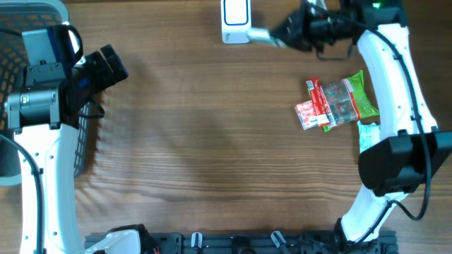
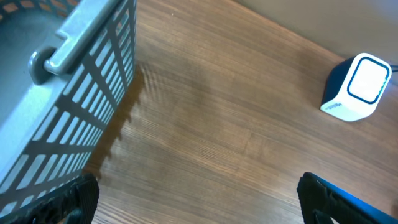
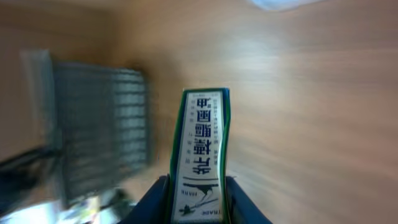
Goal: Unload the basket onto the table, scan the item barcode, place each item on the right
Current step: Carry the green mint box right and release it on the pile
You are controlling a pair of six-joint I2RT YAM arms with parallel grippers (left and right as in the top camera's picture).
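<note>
Risk sits mostly with the grip. Our right claw is clamped on one end of a slim box, which juts out toward the white scanner at the top centre of the overhead frame. From the right wrist view, the slim box stands tall between the fingers, held only at its lower end. We judge a long, thin item pinched that way could twist or slide if it is swung quickly. That view is blurred, so we cannot read any barcode or tell which face carries it. If the wrong face meets the scanner window, no scan will register.

The box tip lies just beside the scanner, and we cannot tell whether they touch. A push further in could shove or tip the scanner.

Our left claw is spread wide and empty over the bare table just right of the basket at the left edge. More snack packets wait on the counter at right.
</note>
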